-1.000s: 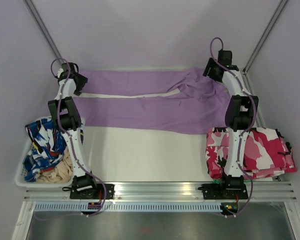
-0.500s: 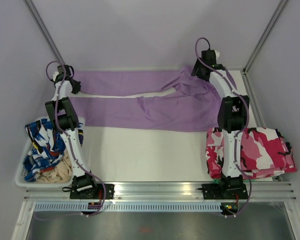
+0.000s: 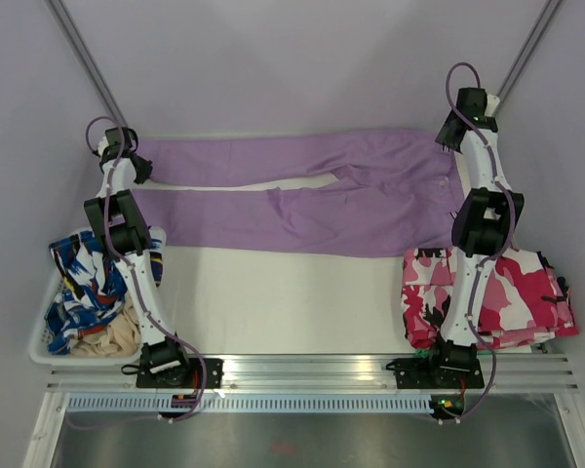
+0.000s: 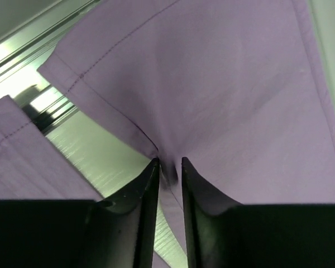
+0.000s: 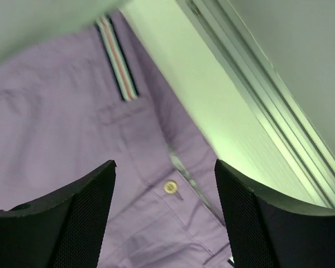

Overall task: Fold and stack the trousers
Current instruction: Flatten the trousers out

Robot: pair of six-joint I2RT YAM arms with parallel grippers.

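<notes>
The lilac-purple trousers lie spread along the back of the table, legs to the left and waist to the right. My left gripper is at the far left back corner, just opening at the hem of the far leg; the left wrist view shows the jaws slightly apart around a fold of the cloth. My right gripper is raised over the waist end at the back right, open and empty. In the right wrist view it hangs above the waistband button and a striped tab.
A folded pink-white-black camouflage garment lies at the front right by the right arm. A white basket with blue-and-white patterned clothing stands at the front left. A metal rail runs along the table's right back edge.
My right gripper moved right and up. The waist now lies flat. My left gripper shifted slightly left with the hem.
</notes>
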